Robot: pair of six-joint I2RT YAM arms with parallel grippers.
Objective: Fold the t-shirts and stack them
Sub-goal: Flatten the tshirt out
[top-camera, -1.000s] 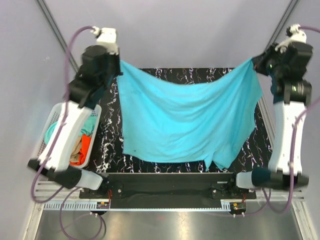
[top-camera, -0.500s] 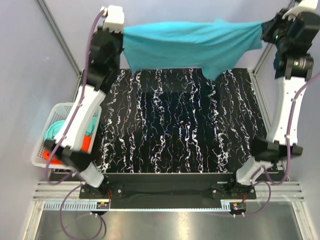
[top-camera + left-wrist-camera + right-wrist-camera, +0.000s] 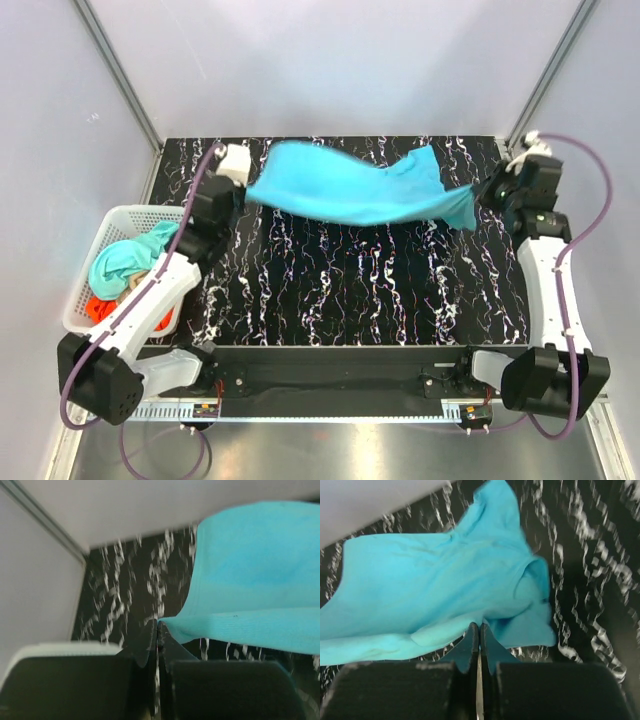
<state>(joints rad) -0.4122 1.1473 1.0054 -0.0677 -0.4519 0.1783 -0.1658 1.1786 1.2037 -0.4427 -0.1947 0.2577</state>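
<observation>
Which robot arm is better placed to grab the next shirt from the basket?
Left, probably: the basket sits on the left gripper's side, far from the right gripper. Both are shut on the cyan t-shirt, so it must let go first.

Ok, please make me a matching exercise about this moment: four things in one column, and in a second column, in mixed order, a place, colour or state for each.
Things:
1. cyan t-shirt
2. white basket
3. mint-teal t-shirt
4. table

Descriptions:
a. black with white veins
b. lies on top of the clothes in the basket
c. stretched between the left end effector and the right end effector
d. stands at the left side, with clothes in it

Pairs: 1-c, 2-d, 3-b, 4-a
</observation>
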